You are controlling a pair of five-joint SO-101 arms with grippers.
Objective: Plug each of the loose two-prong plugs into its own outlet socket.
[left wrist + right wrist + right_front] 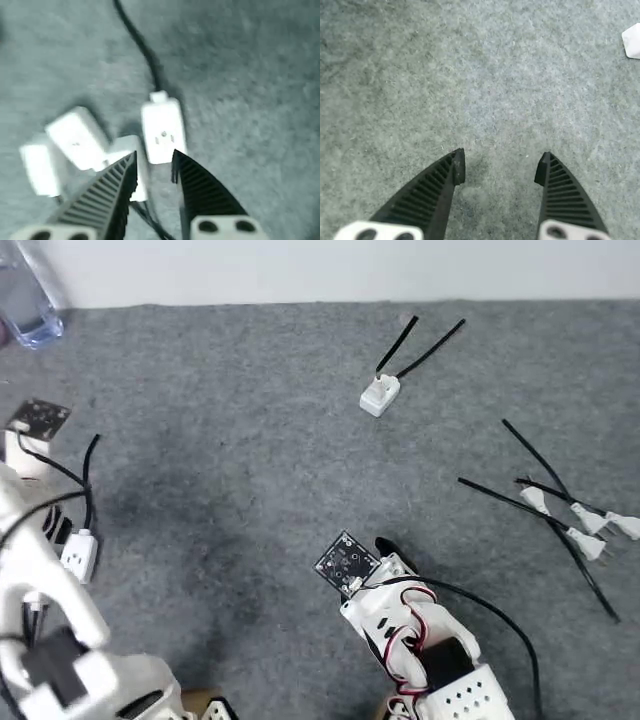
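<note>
My left gripper [153,161] w/ a narrow gap, tips over a white outlet socket [162,131] on a black cord [140,45], my right gripper [502,167] spread wide above bare carpet [470,75], loose two-prong plugs [588,528] well apart from both.

Nothing legible here, no words, numbers or signs to read. The small dark board [346,562] on an arm's wrist carries pale specks, too small to make out. The socket [163,131] face under the left wrist shows only its slots, and it is blurred.
</note>
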